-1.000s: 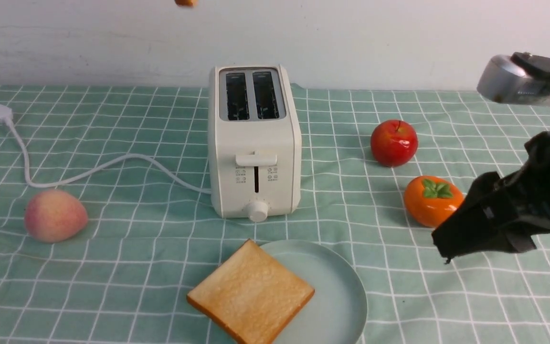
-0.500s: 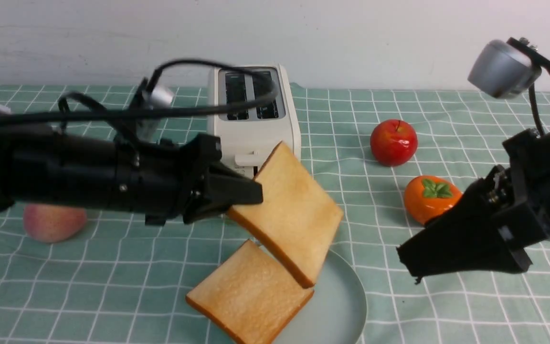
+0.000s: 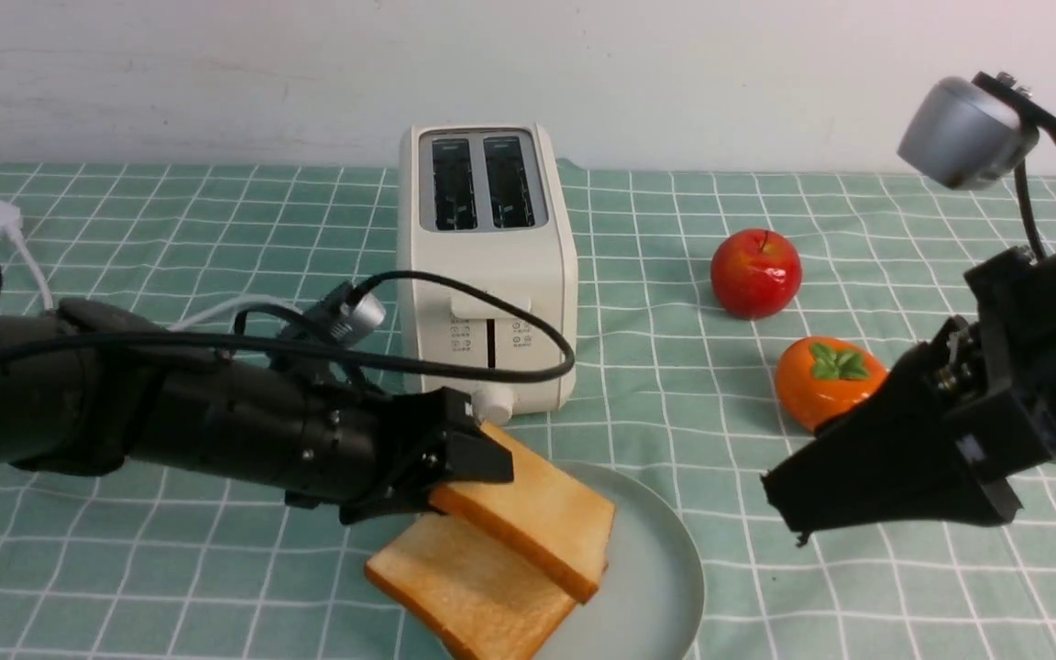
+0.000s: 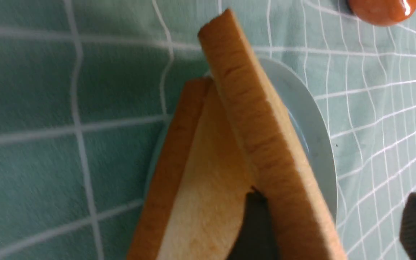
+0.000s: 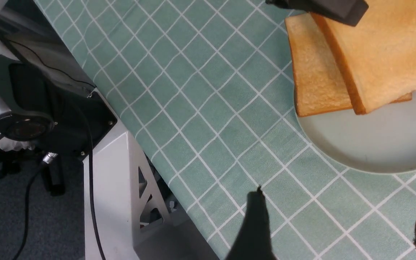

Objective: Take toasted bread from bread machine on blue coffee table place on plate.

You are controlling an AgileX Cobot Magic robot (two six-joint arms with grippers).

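The white bread machine [image 3: 489, 266] stands at mid-table on the green checked tablecloth [image 3: 216, 568], both slots empty. One slice of toasted bread [image 3: 468, 596] lies on the plate [image 3: 656, 568], overhanging its left rim. The second slice [image 3: 528, 518] rests tilted on top of it. My left gripper [image 3: 478, 467] is at that slice's left corner. In the left wrist view its jaws [image 4: 332, 202] stand wide apart: one finger is under the upper slice [image 4: 258, 126], the other well clear of it. My right gripper [image 3: 780, 509] hovers open and empty to the right of the plate [image 5: 359, 144].
A red apple [image 3: 755, 273] and an orange persimmon [image 3: 826, 383] sit right of the toaster, the persimmon close to my right arm. The toaster's white cord [image 3: 24, 247] runs off to the far left. The table's near edge and the robot base [image 5: 114, 180] show in the right wrist view.
My left arm came in from above carrying the second slice, lowered it onto the first slice on the plate, and its jaws have opened. The right arm has barely moved.
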